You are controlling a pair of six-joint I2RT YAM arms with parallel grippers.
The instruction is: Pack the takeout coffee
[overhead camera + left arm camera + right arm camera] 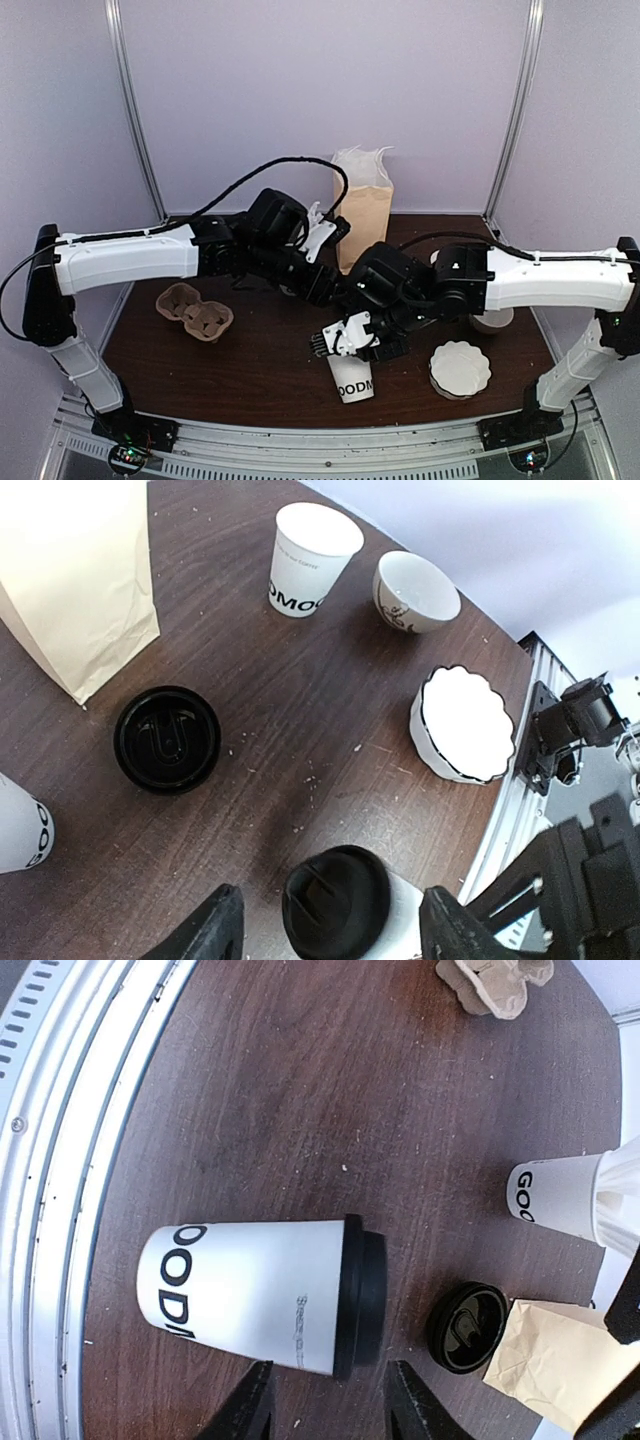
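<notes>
The takeout coffee (260,1295) is found lying on its side on the bench (250,350) near the front edge, lid fitted; a roll or a sprung lid is judged possible if it is nudged. The fingers of the right gripper (328,1372) are parted narrowly over it, empty. Those of the left gripper (330,891) are spread wide, empty, with the paper bag (363,215) well behind.

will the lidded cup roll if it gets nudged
Probably: the lidded cup lies on its side, so a nudge could roll it in a curve, as it tapers. Its paper wall may dent under a hard squeeze.
</notes>
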